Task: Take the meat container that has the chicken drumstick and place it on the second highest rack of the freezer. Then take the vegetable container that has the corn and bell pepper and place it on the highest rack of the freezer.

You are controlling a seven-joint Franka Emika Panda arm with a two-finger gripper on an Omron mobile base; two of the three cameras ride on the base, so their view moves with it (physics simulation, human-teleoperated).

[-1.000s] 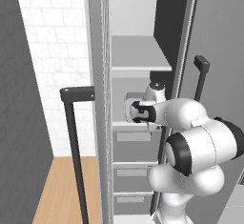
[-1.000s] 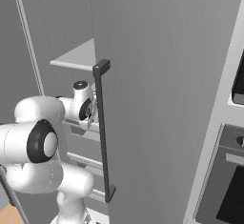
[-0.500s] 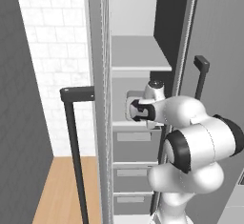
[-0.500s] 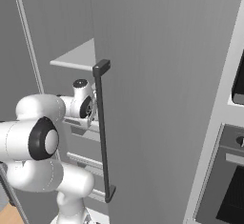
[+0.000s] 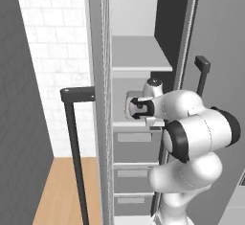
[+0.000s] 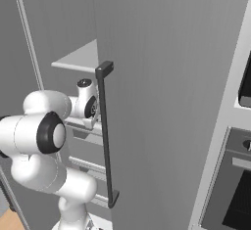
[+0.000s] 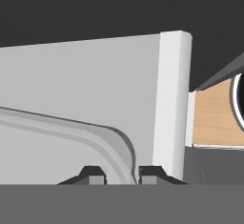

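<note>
Seen from the left base: arm reached into the open freezer (image 5: 139, 13), wrist level with the second highest rack (image 5: 123, 124), directly above the stacked grey drawers (image 5: 134, 142). Highest rack (image 5: 141, 56) one level up, bare on the visible part.

Seen from the right base: same posture, hand tucked behind the door's long dark bar handle (image 6: 105, 136), just above the second highest rack edge. Black-fronted wall oven (image 6: 235, 195) off to the right, well apart.

From the hand camera: gripper (image 7: 124, 173) nearly together, one dark tip on either side of the raised rim of a light-grey container (image 7: 95, 135), at its rounded corner. Read as clamped on that rim. Container lying flat on the pale shelf surface, side edge near a white upright strip. Contents outside the picture, so drumstick, corn and pepper not confirmed; cannot tell which of the two containers this is. Strip of wood floor (image 7: 212, 118) visible past the white upright.

Fingertips themselves hidden behind the wrist from both base cameras.
</note>
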